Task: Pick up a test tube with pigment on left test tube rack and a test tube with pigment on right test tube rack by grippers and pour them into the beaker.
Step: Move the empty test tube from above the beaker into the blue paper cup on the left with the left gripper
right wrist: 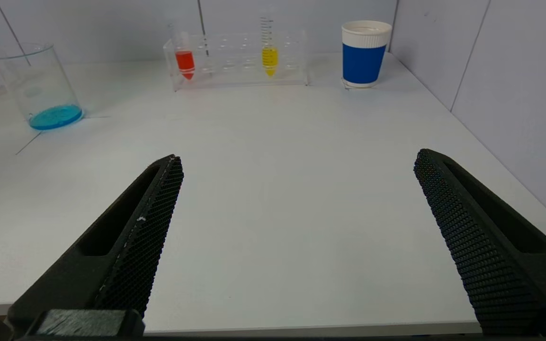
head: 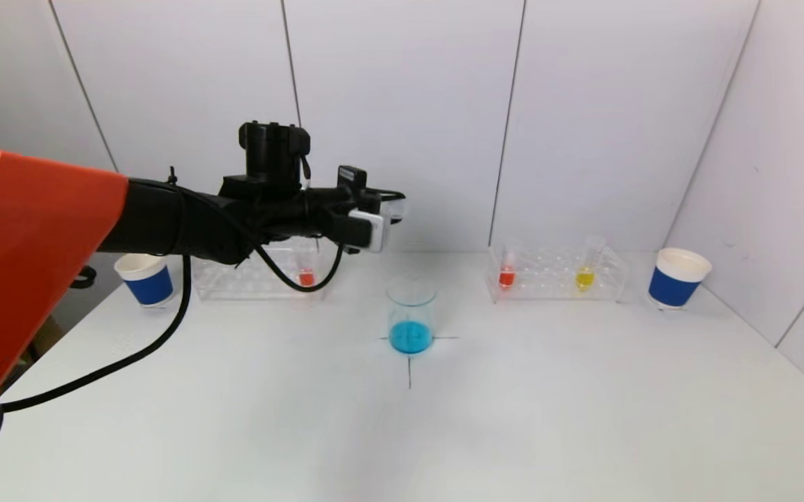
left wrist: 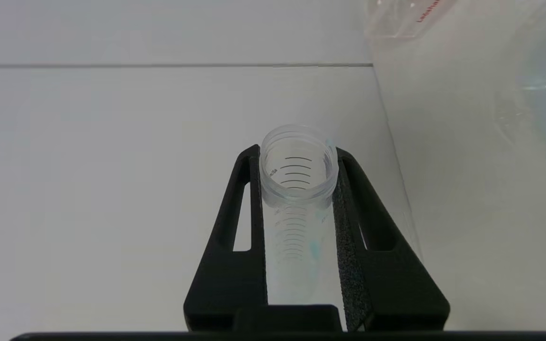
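Note:
My left gripper (head: 391,206) is raised above and a little behind the glass beaker (head: 411,324), which has blue liquid at its bottom. It is shut on a clear test tube (left wrist: 298,189) lying level, mouth outward, with only faint blue traces inside. The left test tube rack (head: 255,282) keeps a red-filled tube (head: 306,276), partly behind the arm's cable. The right test tube rack (head: 555,277) carries a red tube (head: 506,277) and a yellow tube (head: 585,277). My right gripper (right wrist: 297,157) is open and empty, low over the table's near right edge, outside the head view.
Two blue-and-white paper cups stand at the back: the left cup (head: 147,279) beside the left rack, the right cup (head: 677,277) beside the right rack. White walls enclose the table (head: 513,418) behind and on the right. A black cross marks the beaker's spot.

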Controlling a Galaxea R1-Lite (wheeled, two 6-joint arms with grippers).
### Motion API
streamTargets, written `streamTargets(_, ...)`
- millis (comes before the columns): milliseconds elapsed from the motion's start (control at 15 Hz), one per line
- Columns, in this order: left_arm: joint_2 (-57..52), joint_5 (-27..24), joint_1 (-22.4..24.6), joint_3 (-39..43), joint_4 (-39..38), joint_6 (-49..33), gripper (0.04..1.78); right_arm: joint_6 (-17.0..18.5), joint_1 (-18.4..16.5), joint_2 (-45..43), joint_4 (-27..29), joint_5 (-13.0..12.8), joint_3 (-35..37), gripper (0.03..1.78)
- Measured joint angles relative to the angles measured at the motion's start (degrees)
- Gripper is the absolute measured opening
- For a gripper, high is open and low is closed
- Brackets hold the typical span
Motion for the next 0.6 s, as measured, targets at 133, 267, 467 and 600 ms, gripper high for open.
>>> streamTargets(133, -0.6, 2.8, 0.0, -4.4, 1.8, -5.1, 0.44, 0.0, 0.0, 0.0, 0.0, 0.0, 0.0, 1.77)
streamTargets(267, -0.8, 5.2, 0.2, -9.5, 5.5, -8.5, 0.44, 0.0, 0.0, 0.0, 0.0, 0.0, 0.0, 1.77)
streamTargets(467, -0.7, 10.8, 0.5, -16.3, 8.4, -15.8, 0.44, 0.0, 0.0, 0.0, 0.0, 0.0, 0.0, 1.77)
streamTargets(600, -0.6, 15.9, 0.5, -19.5, 8.9, -23.5, 0.44, 0.0, 0.0, 0.0, 0.0, 0.0, 0.0, 1.77)
